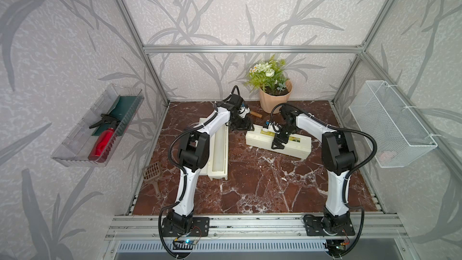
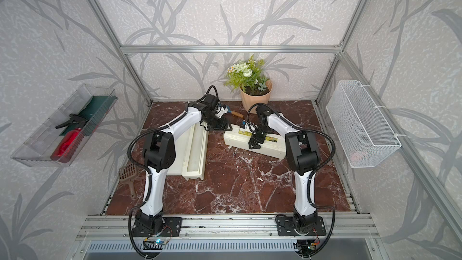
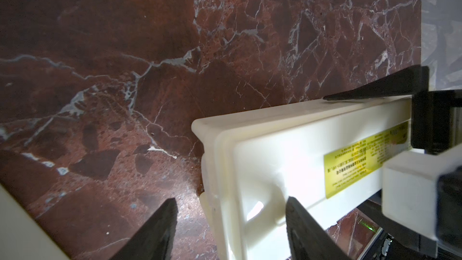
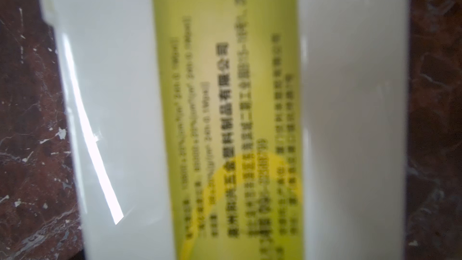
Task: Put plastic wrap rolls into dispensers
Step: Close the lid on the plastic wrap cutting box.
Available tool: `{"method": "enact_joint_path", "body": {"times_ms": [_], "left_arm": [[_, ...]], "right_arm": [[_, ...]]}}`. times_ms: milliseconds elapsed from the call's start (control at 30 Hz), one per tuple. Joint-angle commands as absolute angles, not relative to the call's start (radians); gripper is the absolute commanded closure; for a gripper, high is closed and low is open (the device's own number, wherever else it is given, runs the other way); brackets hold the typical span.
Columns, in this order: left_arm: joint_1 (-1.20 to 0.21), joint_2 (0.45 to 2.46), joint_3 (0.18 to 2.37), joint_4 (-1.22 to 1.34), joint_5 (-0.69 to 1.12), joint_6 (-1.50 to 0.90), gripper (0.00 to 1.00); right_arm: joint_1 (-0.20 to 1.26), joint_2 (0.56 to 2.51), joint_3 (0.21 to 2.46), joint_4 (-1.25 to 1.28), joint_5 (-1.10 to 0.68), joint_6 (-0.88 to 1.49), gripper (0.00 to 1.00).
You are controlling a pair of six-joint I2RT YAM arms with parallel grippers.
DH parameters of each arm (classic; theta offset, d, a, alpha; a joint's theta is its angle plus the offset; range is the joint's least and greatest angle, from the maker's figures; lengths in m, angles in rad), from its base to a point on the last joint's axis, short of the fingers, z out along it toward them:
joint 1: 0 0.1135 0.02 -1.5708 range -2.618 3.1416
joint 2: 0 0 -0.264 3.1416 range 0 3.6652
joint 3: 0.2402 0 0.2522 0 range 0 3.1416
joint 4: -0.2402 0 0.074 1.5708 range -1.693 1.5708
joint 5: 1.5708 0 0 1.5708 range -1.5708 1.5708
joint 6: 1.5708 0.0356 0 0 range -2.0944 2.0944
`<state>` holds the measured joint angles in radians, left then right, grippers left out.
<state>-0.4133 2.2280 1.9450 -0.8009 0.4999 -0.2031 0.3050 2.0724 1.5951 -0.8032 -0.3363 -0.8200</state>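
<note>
Dispensers, two long cream-white plastic boxes, lie on the red-brown marble tabletop [image 1: 262, 183] in both top views. The shut dispenser [image 1: 300, 146] (yellow-green label strip up) sits slanted just right of frame centre. The right gripper [image 1: 278, 143] straddles it, jaws spread wide, though pressing or not I cannot tell. The left gripper [image 3: 231, 198] stands open at that box's end. The open dispenser [image 1: 220, 151] lies left of centre, partly under the left arm [image 1: 215, 123].
</note>
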Motion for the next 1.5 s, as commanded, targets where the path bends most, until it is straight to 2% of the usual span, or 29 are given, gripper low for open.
{"method": "enact_joint_path", "body": {"times_ms": [0,333,533,733,900,1133,1300,1467], "left_arm": [[-0.426,2.259,1.939,-0.844,0.491,-0.201,0.34],[-0.434,2.261,1.922,-0.818,0.449,-0.203,0.36],[-0.433,2.323,2.049,-0.874,0.457,-0.191,0.36],[-0.400,2.295,2.129,-0.856,0.399,-0.200,0.29],[-0.356,2.241,2.174,-0.852,0.383,-0.220,0.23],[-0.361,2.149,2.046,-0.800,0.436,-0.257,0.22],[-0.389,2.054,1.816,-0.617,0.482,-0.311,0.23],[-0.410,2.058,1.749,-0.554,0.532,-0.366,0.23]], "right_arm": [[0.289,2.017,1.577,-0.777,-0.308,-0.765,0.01],[0.275,2.027,1.552,-0.794,-0.259,-0.756,0.00],[0.274,2.035,1.543,-0.788,-0.243,-0.645,0.06],[0.275,2.044,1.561,-0.837,-0.211,-0.544,0.14],[0.276,2.043,1.588,-0.880,-0.179,-0.389,0.15],[0.293,2.025,1.559,-0.900,-0.112,-0.189,0.15],[0.301,2.011,1.548,-0.919,-0.085,-0.069,0.15],[0.339,2.009,1.528,-0.928,-0.041,0.038,0.14]]}}
